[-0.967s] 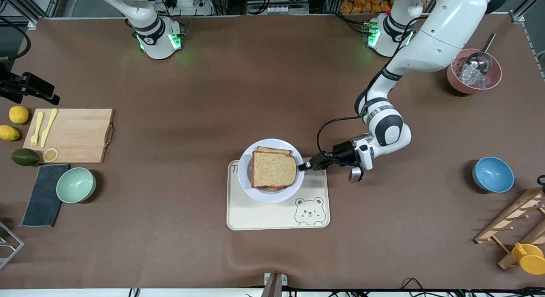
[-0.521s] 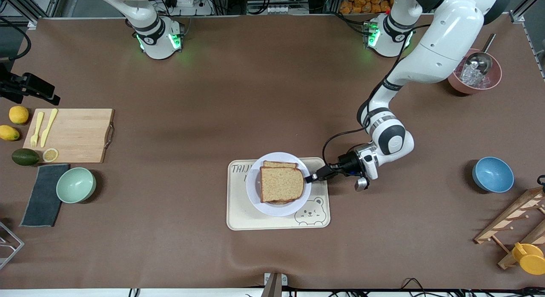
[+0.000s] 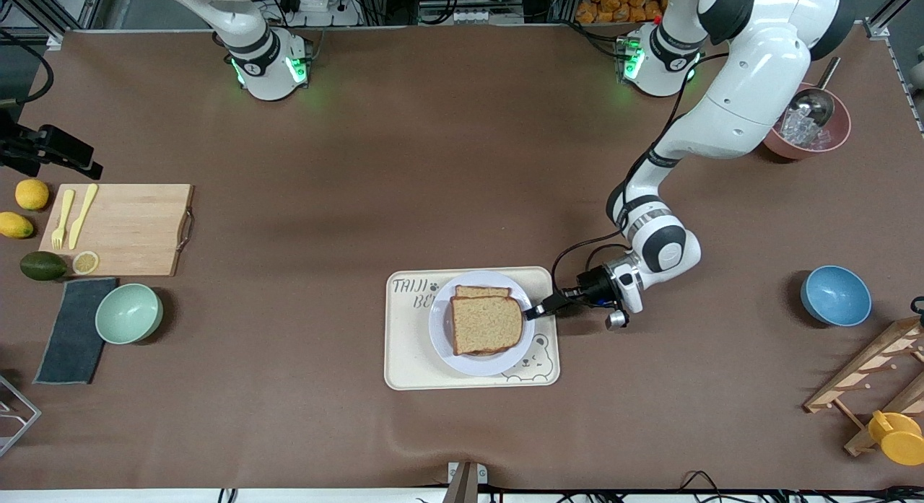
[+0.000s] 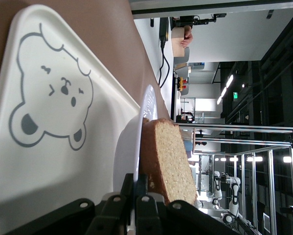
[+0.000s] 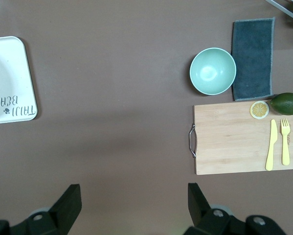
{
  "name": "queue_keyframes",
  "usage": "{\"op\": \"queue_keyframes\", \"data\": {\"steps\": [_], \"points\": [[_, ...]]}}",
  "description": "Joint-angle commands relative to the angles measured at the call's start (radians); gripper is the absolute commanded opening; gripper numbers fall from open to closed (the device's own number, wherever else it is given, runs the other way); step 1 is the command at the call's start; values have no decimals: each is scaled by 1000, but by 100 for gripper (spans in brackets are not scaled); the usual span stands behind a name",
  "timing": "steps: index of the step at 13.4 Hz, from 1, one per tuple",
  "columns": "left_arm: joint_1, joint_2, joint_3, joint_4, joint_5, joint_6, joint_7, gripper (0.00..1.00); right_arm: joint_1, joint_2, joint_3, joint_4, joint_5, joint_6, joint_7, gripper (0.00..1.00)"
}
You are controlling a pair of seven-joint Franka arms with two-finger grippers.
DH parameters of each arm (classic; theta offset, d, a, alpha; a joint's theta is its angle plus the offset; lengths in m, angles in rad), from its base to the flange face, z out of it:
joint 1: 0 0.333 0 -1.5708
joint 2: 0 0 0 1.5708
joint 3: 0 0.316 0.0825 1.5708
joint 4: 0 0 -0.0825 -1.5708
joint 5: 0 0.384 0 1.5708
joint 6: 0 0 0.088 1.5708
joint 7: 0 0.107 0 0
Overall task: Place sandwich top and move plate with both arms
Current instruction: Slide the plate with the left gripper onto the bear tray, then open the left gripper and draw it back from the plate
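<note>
The small round pale plate (image 3: 481, 322) carrying tan sliced bread (image 3: 486, 325) is gripped by the left claw (image 3: 535, 313) over the cream bear tray (image 3: 404, 359), while the right claw (image 5: 134, 203) is held open above the brown worktop (image 3: 361, 185).

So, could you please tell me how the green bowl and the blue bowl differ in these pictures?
The green bowl is pale mint; the blue bowl is a stronger sky blue. The green bowl sits toward the right arm's end of the table, beside a dark cloth and near a cutting board; the blue bowl sits toward the left arm's end, near a wooden rack. Both stand upright and look empty and similar in size.
</note>
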Motion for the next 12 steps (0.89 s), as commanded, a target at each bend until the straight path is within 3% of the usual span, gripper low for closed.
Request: {"op": "queue_keyframes", "data": {"steps": [1,10,11,12], "points": [[-6,21,12,26,27,-2,-17,0,-18,-8,17,-12,-11,9,14,96],[-21,60,46,68,88,-2,-6,0,-18,-8,17,-12,-11,9,14,96],[-21,60,46,68,101,-2,-7,26,-18,-8,17,-12,-11,9,14,96],[-19,60,47,68,116,-2,-11,67,-18,-8,17,-12,-11,9,14,96]]}}
